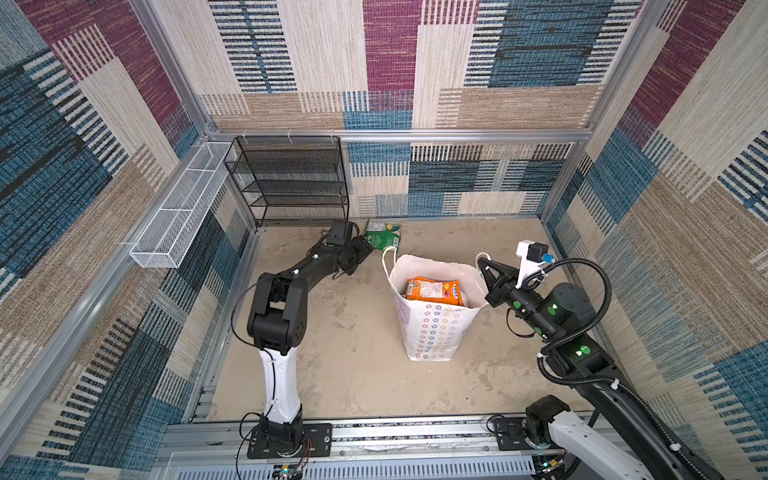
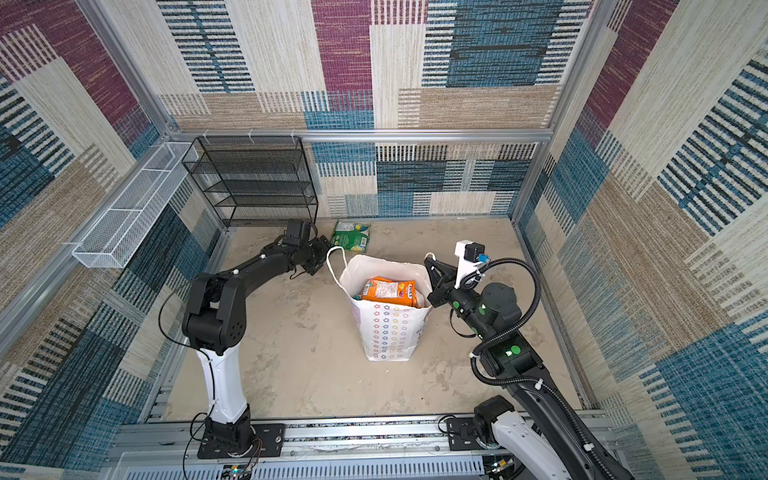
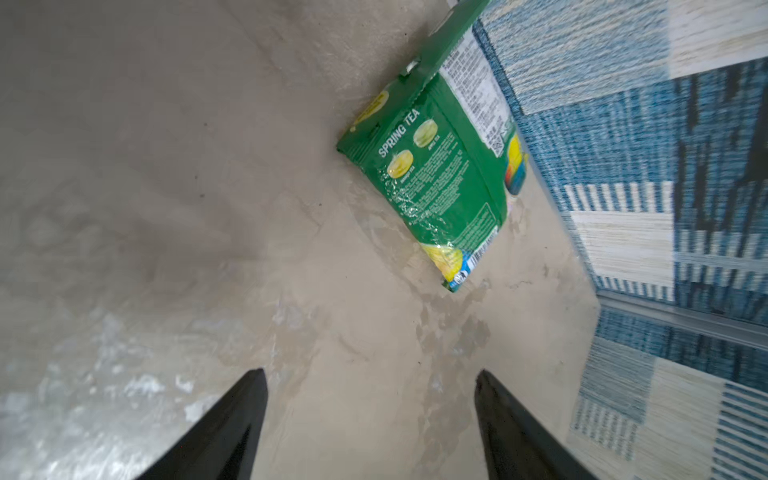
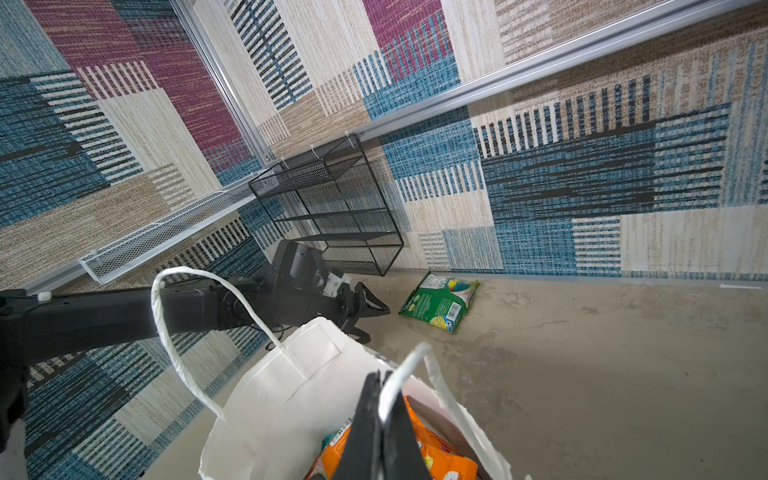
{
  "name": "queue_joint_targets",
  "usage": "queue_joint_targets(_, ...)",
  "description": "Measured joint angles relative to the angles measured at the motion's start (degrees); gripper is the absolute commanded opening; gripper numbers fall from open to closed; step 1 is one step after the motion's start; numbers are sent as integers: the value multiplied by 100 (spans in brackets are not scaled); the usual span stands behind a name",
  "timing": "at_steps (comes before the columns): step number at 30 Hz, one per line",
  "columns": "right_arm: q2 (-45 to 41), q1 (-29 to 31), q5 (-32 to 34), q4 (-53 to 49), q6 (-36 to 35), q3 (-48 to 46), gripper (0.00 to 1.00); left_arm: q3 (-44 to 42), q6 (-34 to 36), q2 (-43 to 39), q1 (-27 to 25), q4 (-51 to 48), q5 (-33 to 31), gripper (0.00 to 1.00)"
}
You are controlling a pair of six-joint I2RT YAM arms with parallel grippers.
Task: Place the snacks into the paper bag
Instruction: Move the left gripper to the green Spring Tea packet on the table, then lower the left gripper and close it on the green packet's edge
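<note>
Centre of both top views: the upright flower-print paper bag (image 1: 432,332) holds an orange packet (image 1: 434,293), lettering unreadable; the right wrist view also shows the right gripper (image 4: 380,384) clenched on its white handle (image 4: 411,355). Farther back, upper centre, the left gripper (image 3: 370,374) stands spread and empty near a green packet (image 3: 436,178) by the back wall (image 1: 457,187), "SPRING TEA" legible in the left wrist view alone.

Green packet (image 3: 436,166) beyond spread pincer (image 3: 370,372)

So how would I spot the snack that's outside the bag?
Find the black wire-mesh shelf rack at the back wall. On the floor right of its foot sits a glossy green plastic packet. Unlike the orange packet in the white paper bag, it reads SPRING TEA.
</note>
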Motion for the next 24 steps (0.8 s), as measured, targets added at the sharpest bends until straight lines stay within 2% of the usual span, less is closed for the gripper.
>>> queue_joint_targets(4,33,0,-2,13,0,-2,0,1145,820,730,13,-315,-195,87)
queue_joint_targets(12,149,0,-50,35,2,-7,0,2404,1888,1727,197,-925,-98,88)
queue_joint_targets(20,221,0,-90,42,2,-15,0,3722,2251,2597,273,-1606,284,87)
queue_joint_targets(24,256,0,-92,42,2,-24,0,4210,2256,2859,278,-1945,501,82)
